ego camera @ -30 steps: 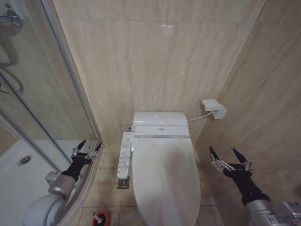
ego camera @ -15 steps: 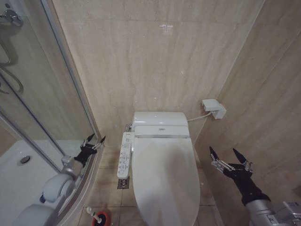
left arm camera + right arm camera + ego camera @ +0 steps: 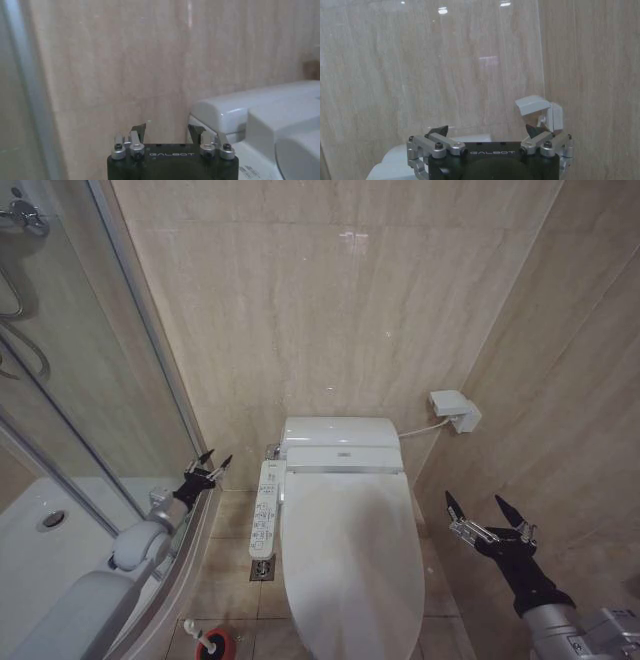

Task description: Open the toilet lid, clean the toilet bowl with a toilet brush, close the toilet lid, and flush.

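Note:
The toilet lid (image 3: 350,555) lies shut over the toilet, glossy white, in the middle of the head view; the toilet bowl is hidden under it. At the bottom of that view the toilet brush (image 3: 203,641) stands in a small red holder (image 3: 218,646) on the floor. My left gripper (image 3: 208,464) is open, held beside the shower glass to the left of the toilet's control panel (image 3: 265,508). Its fingers (image 3: 137,132) hold nothing. My right gripper (image 3: 489,511) hangs open to the right of the toilet, near the side wall, also with nothing in it.
A glass shower enclosure (image 3: 90,410) with a white tray (image 3: 40,560) fills the left. The toilet tank (image 3: 338,435) backs onto the beige tiled wall. A white wall box (image 3: 455,410) with a cable sits right of the tank. A floor drain (image 3: 262,569) lies left of the toilet.
My left arm has reached forward and down along the shower glass, bringing its gripper closer to the control panel. The right arm has not moved.

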Controlling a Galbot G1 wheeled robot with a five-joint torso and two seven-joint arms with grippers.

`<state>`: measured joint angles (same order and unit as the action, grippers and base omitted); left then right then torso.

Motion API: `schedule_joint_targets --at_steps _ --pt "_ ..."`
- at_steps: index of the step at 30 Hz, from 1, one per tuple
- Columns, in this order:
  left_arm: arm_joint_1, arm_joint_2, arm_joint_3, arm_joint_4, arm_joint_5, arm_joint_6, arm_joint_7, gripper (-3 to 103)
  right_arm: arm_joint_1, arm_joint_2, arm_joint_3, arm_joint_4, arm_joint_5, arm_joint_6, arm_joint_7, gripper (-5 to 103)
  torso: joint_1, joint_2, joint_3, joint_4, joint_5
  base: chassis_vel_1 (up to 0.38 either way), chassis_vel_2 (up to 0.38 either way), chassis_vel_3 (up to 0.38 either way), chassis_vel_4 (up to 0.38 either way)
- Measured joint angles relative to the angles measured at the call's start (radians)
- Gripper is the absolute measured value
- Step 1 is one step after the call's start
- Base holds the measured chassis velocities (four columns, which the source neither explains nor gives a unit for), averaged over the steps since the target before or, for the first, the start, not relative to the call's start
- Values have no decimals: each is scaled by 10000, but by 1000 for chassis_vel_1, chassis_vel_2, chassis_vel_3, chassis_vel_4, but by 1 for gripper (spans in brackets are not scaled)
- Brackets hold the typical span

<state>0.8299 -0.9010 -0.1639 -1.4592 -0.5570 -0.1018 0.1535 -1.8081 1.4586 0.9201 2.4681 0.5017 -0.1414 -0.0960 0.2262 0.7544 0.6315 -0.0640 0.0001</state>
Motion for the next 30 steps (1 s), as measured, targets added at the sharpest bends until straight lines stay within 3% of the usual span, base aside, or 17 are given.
schedule_joint_targets --at_steps 3,7,11,12,18,19,26,27,30 --pt "-564 -49 565 616 -11 -195 168 61 0 0 1 0 0 1 1 100 0 0 0 0 -2 0 0 0 0" --pt "-1811 -238 1423 2091 -12 -948 876 58 0 1 0 0 0 0 0 100 0 0 0 -4 -3 0 0 0 0" --pt "-2427 -360 1721 2877 57 -1208 1284 58 0 1 0 0 0 0 1 100 0 -1 0 -1 2 0 0 0 0" --pt "-2721 -436 1856 3254 64 -1332 1498 40 0 1 0 0 0 0 1 100 0 0 0 0 0 0 0 0 0" --pt "-3620 -975 2180 4660 113 -1800 2229 40 0 1 0 0 0 0 0 100 0 0 0 0 0 0 0 0 0" --pt "-3695 -1046 2196 4802 127 -1865 2303 28 0 1 0 0 0 0 0 100 0 0 0 0 -1 0 0 0 0" --pt "-4238 -1454 2272 5634 378 -2276 2819 28 0 0 0 0 0 0 0 100 0 0 0 -1 0 0 0 0 0" --pt "-4307 -1491 2292 5698 399 -2291 2868 9 0 0 0 0 0 0 0 100 0 0 0 0 0 0 0 0 0" --pt "-4426 -1566 2319 5818 433 -2314 2957 9 0 1 0 0 0 0 1 100 0 1 0 1 0 0 0 0 0"
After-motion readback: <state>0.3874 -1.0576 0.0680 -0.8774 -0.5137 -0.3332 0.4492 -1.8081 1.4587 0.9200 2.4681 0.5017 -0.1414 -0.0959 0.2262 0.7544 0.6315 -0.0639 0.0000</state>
